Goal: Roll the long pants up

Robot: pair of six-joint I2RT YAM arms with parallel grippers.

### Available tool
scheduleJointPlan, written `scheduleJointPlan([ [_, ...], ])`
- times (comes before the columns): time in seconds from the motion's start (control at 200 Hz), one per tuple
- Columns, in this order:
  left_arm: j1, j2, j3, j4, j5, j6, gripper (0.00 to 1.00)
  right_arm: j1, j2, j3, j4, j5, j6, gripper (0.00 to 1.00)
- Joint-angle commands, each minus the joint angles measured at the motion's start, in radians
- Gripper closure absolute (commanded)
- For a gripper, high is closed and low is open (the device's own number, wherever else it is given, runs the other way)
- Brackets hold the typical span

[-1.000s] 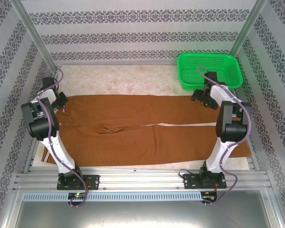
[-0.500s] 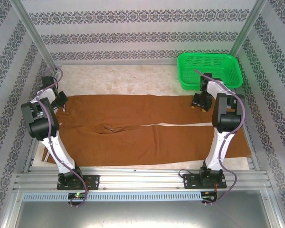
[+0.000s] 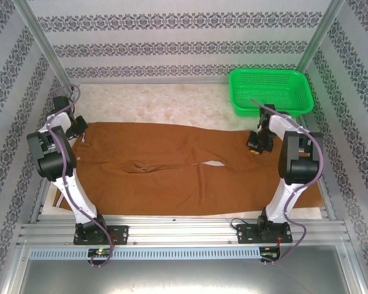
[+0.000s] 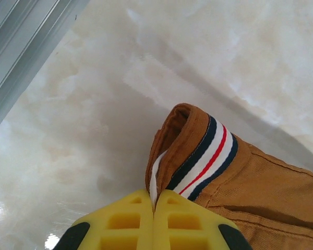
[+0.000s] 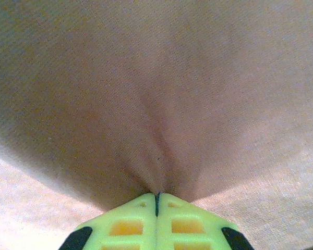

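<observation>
The long pants point(image 3: 172, 165) lie flat across the table, rust-brown, waist at the left and legs running right. My left gripper point(image 3: 78, 125) is shut on the far corner of the waistband, where the striped label point(image 4: 206, 159) curls up beside the yellow fingers point(image 4: 188, 221). My right gripper point(image 3: 257, 142) is shut on a pinch of the far leg's cloth point(image 5: 156, 130), which puckers into the closed jaws. The far leg point(image 3: 233, 147) now slants toward the near leg at its right end.
A green plastic basket point(image 3: 270, 89) sits at the back right, just beyond the right gripper. Pale marble-patterned tabletop point(image 3: 159, 101) lies behind the pants. Patterned walls and metal frame posts close in both sides; an aluminium rail point(image 3: 184, 229) runs along the near edge.
The right gripper came down from the far leg's end, shut on the cloth and pulled it toward the near side, skewing that leg. The left gripper stayed shut on the waistband.
</observation>
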Motion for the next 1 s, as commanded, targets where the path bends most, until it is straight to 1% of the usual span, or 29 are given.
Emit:
scheduleJointPlan([
  [0.0, -0.009, 0.025, 0.036, -0.034, 0.017, -0.011, 1.0, 0.011, -0.065, -0.054, -0.046, 0.049, 0.018, 1.0],
  [0.005, -0.009, 0.025, 0.037, -0.035, 0.016, -0.011, 1.0, 0.01, -0.068, -0.052, -0.047, 0.053, 0.018, 1.0],
  [0.015, -0.01, 0.026, 0.037, -0.035, 0.016, -0.011, 1.0, 0.008, -0.071, -0.052, -0.051, 0.061, 0.019, 0.96],
  [0.045, -0.01, 0.029, 0.039, -0.036, 0.018, -0.011, 1.0, 0.002, -0.085, -0.045, -0.059, 0.085, 0.02, 0.78],
  [0.065, -0.01, 0.03, 0.041, -0.038, 0.019, -0.009, 1.0, -0.002, -0.095, -0.035, -0.07, 0.101, 0.02, 0.69],
  [0.08, -0.01, 0.03, 0.041, -0.038, 0.019, -0.009, 1.0, -0.004, -0.104, -0.027, -0.081, 0.111, 0.019, 0.66],
  [0.105, -0.009, 0.03, 0.042, -0.04, 0.02, -0.008, 1.0, -0.007, -0.123, -0.013, -0.093, 0.124, 0.016, 0.64],
  [0.11, -0.009, 0.03, 0.042, -0.04, 0.019, -0.007, 1.0, -0.008, -0.127, -0.01, -0.093, 0.125, 0.017, 0.62],
  [0.135, -0.009, 0.029, 0.042, -0.041, 0.019, -0.008, 1.0, -0.009, -0.15, 0.001, -0.097, 0.151, 0.017, 0.46],
  [0.175, -0.01, 0.026, 0.04, -0.039, 0.02, -0.008, 1.0, -0.011, -0.184, 0.015, -0.094, 0.201, 0.023, 0.26],
  [0.2, -0.009, 0.025, 0.04, -0.036, 0.018, -0.007, 1.0, -0.014, -0.201, 0.027, -0.088, 0.231, 0.024, 0.19],
  [0.23, -0.009, 0.022, 0.036, -0.034, 0.019, -0.009, 1.0, -0.02, -0.209, 0.041, -0.077, 0.255, 0.024, 0.13],
  [0.29, -0.01, 0.025, 0.032, -0.025, 0.031, -0.011, 1.0, -0.045, -0.18, 0.07, -0.049, 0.241, 0.022, 0.13],
  [0.405, -0.013, 0.039, 0.031, -0.023, 0.041, -0.014, 1.0, -0.107, -0.016, 0.179, -0.102, 0.193, 0.029, 0.12],
  [0.51, -0.015, 0.042, 0.028, -0.023, 0.045, -0.014, 1.0, -0.147, 0.085, 0.216, -0.105, 0.16, 0.043, 0.12],
  [0.784, -0.026, 0.027, 0.026, -0.018, 0.058, -0.017, 1.0, -0.211, 0.184, 0.291, -0.118, 0.163, 0.073, 0.1],
  [0.889, -0.032, 0.024, 0.017, -0.013, 0.058, -0.015, 1.0, -0.221, 0.227, 0.315, -0.118, 0.167, 0.071, 0.09],
  [0.939, -0.034, 0.025, 0.015, -0.012, 0.058, -0.012, 1.0, -0.22, 0.252, 0.32, -0.119, 0.163, 0.062, 0.11],
  [0.964, -0.035, 0.026, 0.015, -0.012, 0.058, -0.012, 1.0, -0.222, 0.263, 0.326, -0.126, 0.163, 0.051, 0.17],
  [0.994, -0.035, 0.027, 0.016, -0.014, 0.059, -0.011, 1.0, -0.222, 0.267, 0.332, -0.132, 0.162, 0.043, 0.2],
])
